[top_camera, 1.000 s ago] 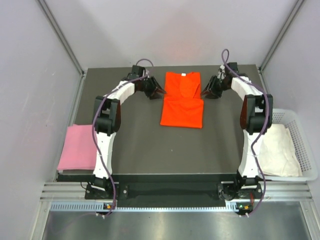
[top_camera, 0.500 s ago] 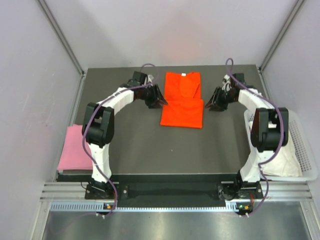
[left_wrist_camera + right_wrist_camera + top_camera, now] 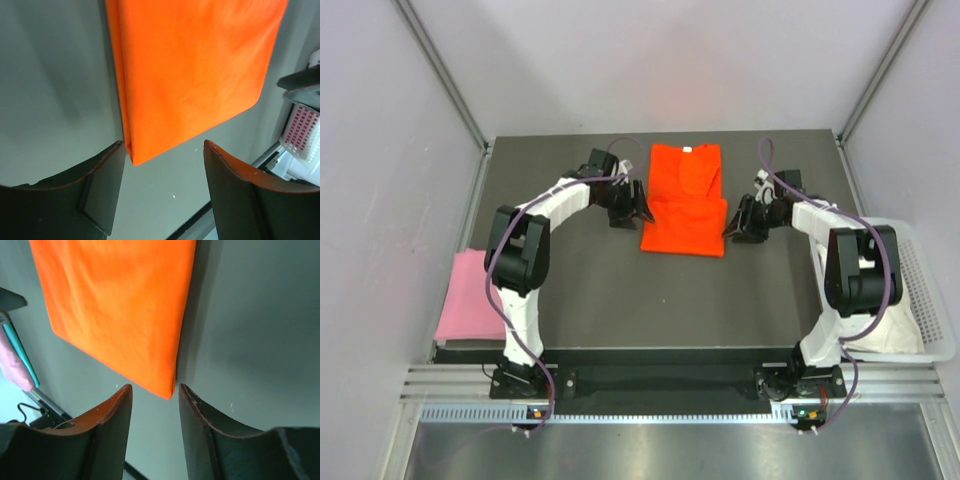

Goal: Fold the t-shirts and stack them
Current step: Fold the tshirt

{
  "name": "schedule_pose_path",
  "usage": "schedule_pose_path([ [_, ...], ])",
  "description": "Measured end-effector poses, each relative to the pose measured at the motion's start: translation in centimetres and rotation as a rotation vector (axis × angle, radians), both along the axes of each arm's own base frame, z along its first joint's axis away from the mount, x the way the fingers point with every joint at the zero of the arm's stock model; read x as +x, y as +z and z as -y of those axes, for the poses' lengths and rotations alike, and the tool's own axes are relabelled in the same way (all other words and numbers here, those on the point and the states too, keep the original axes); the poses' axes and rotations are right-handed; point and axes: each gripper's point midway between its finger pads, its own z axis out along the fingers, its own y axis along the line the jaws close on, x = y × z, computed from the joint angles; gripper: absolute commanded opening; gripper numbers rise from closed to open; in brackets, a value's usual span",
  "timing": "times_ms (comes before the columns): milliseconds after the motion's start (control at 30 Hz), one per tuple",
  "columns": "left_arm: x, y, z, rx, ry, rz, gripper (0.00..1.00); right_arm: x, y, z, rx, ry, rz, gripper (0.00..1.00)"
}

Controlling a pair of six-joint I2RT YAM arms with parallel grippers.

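Note:
The orange-red t-shirt [image 3: 685, 200] lies part-folded at the back middle of the dark table, neck label away from the arms. My left gripper [image 3: 638, 212] stands open at its left edge. In the left wrist view, the near-left corner of the shirt [image 3: 190, 70] lies just ahead of the wide-apart left gripper [image 3: 164, 145]. My right gripper [image 3: 730, 228] is open at the shirt's near-right corner. In the right wrist view, that corner of the shirt [image 3: 120, 305] sits at the tips of the right gripper [image 3: 155, 387], ungripped. The pink t-shirt [image 3: 468, 295] lies flat at the table's left edge. The white t-shirt [image 3: 895, 315] lies in the basket.
A white plastic basket [image 3: 920, 250] stands on the table's right side, partly behind the right arm. Grey walls with metal posts close in the table on both sides and at the back. A metal rail runs along the near edge by the arm bases.
Both grippers have slid towards the near edge along the orange shirt's sides, down to its near corners. The left jaws have opened wider; the right jaws opened slightly.

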Motion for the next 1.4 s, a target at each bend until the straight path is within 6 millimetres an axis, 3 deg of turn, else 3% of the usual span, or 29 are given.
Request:
schedule_pose_path([
  [200,4.5,1.4,0.7,-0.009,-0.021,0.103,0.65,4.2,-0.6,-0.2,-0.005,-0.011,0.038,0.4],
  [367,7.1,-1.1,0.8,0.004,-0.002,0.096,0.54,7.4,-0.3,-0.2,-0.014,-0.019,0.075,0.38],
  [467,7.7,-3.2,0.5,0.014,0.019,0.066,0.54,9.1,0.0,-0.2,-0.019,-0.021,0.099,0.38],
  [533,7.9,-3.4,0.7,-0.012,0.029,0.054,0.55,10.0,0.1,-0.2,-0.022,-0.023,0.11,0.37],
  [967,10.1,-3.5,2.0,-0.098,0.064,0.083,0.42,12.1,-1.2,-0.1,-0.045,-0.022,0.088,0.35],
  [1067,10.5,-3.7,2.3,-0.116,0.079,0.068,0.32,12.7,-1.4,-0.1,-0.048,-0.022,0.094,0.34],
  [1100,10.7,-3.8,2.3,-0.117,0.088,0.064,0.17,12.9,-1.4,-0.1,-0.048,-0.022,0.093,0.34],
  [1133,10.8,-3.9,2.3,-0.12,0.101,0.053,0.15,12.9,-1.5,-0.1,-0.049,-0.023,0.09,0.33],
  [1300,11.4,-4.5,1.8,-0.111,0.162,0.014,0.21,14.0,-2.1,0.0,-0.059,-0.029,0.086,0.33],
  [1400,11.9,-4.3,1.5,-0.101,0.188,0.014,0.35,14.7,-2.3,0.4,-0.079,-0.041,0.082,0.33],
])
